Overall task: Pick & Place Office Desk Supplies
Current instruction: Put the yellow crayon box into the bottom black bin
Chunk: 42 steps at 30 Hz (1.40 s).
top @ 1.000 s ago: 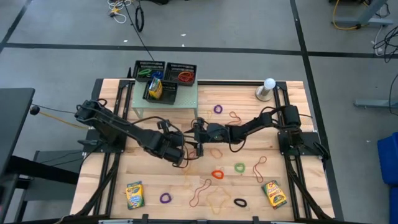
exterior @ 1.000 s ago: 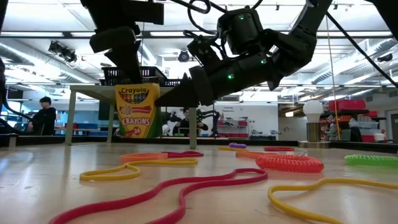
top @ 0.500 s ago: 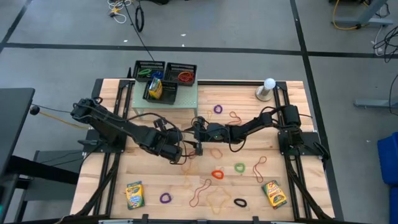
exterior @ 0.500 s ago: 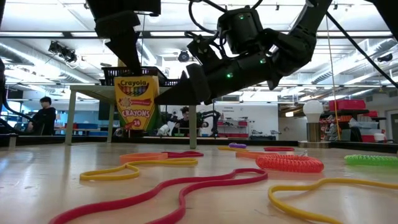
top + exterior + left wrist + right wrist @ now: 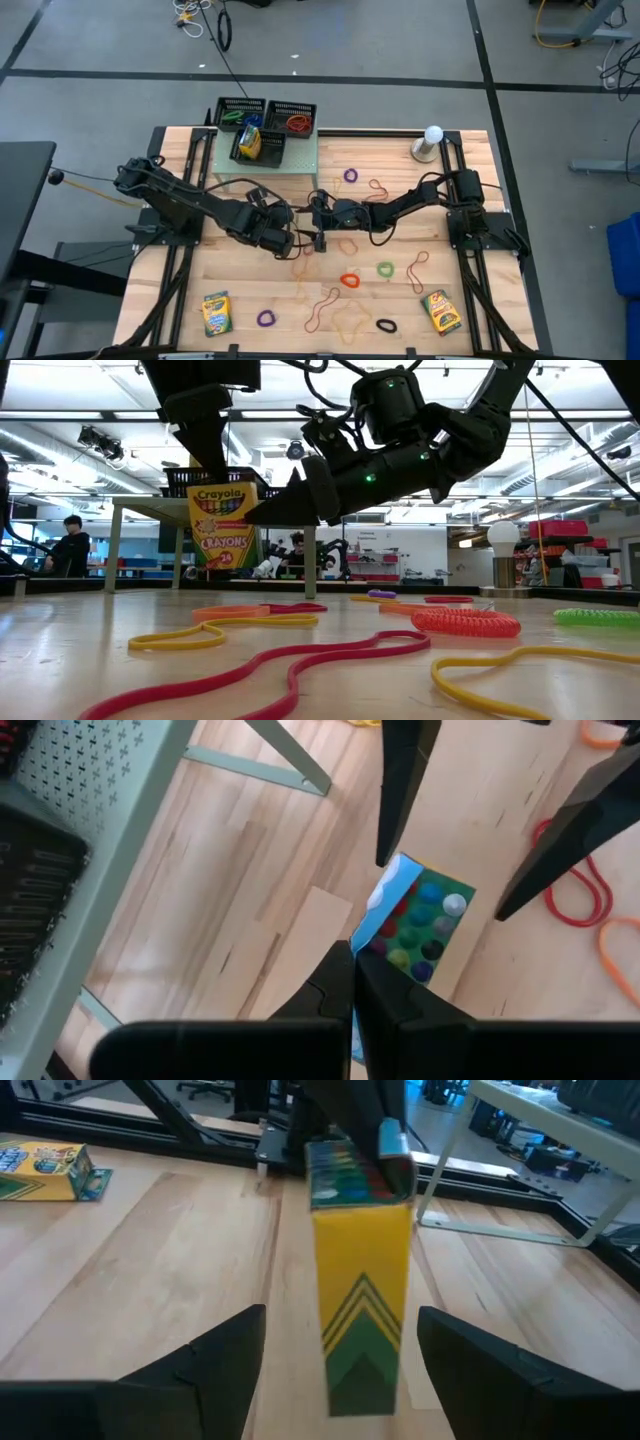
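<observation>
One crayon box (image 5: pixel 222 525) hangs clear of the table (image 5: pixel 240 300), near its middle, pinched at its top edge by my left gripper (image 5: pixel 210 448), which is clenched on it. From the right wrist view I see the box upright, its yellow-and-green face toward me (image 5: pixel 362 1270), and my right gripper (image 5: pixel 342 1355) sits just beside it with its fingers spread wide on either side, not touching. From above, the two grippers meet just in front of the small raised shelf (image 5: pixel 270 162) that carries the black mesh trays (image 5: pixel 265 125). Two more crayon boxes lie flat near the table's front corners, one left (image 5: pixel 216 313) and one right (image 5: pixel 440 311). Rubber bands (image 5: pixel 350 280) are scattered across the wood around them, red, orange, green, purple and tan.
</observation>
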Available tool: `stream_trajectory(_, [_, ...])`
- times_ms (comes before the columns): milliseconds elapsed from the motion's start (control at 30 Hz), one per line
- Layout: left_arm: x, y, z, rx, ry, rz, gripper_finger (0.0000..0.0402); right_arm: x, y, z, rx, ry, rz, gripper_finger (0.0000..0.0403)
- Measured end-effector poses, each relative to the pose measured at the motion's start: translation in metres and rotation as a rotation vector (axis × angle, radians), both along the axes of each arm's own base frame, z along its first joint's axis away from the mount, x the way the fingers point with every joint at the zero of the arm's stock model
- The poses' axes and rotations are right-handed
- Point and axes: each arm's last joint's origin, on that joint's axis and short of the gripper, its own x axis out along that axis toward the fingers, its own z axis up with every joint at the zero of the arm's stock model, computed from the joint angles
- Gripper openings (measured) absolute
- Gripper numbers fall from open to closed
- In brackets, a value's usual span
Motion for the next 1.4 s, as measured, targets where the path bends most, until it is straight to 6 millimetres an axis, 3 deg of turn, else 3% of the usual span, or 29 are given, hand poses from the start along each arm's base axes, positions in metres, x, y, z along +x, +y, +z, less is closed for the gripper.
stream_trajectory(233, [0.003,-0.002,0.0,-0.016,-0.021,-0.014,0.0003,0.001,0.001,0.003,0.006,-0.035,0.03,0.0254])
stream_trajectory(533, [0.005,-0.004,0.0,-0.048,-0.013,-0.05,0.0006,0.001,-0.001,0.004,0.022,-0.036,0.098,0.0148])
stream_trajectory(733, [0.001,-0.005,0.001,-0.098,0.049,-0.113,0.0071,0.0,-0.012,0.0,0.056,-0.001,0.209,0.0091])
stream_trajectory(967, [-0.005,-0.012,0.005,-0.222,0.105,-0.216,0.0159,-0.005,-0.047,0.001,0.162,-0.01,0.502,0.009])
stream_trajectory(1100, [-0.008,-0.019,0.008,-0.257,0.109,-0.264,0.0193,-0.009,-0.063,-0.003,0.146,0.022,0.538,0.0086])
stream_trajectory(1400, [-0.011,-0.028,0.009,-0.276,0.111,-0.309,0.0209,-0.01,-0.058,-0.01,0.075,0.08,0.522,0.0088])
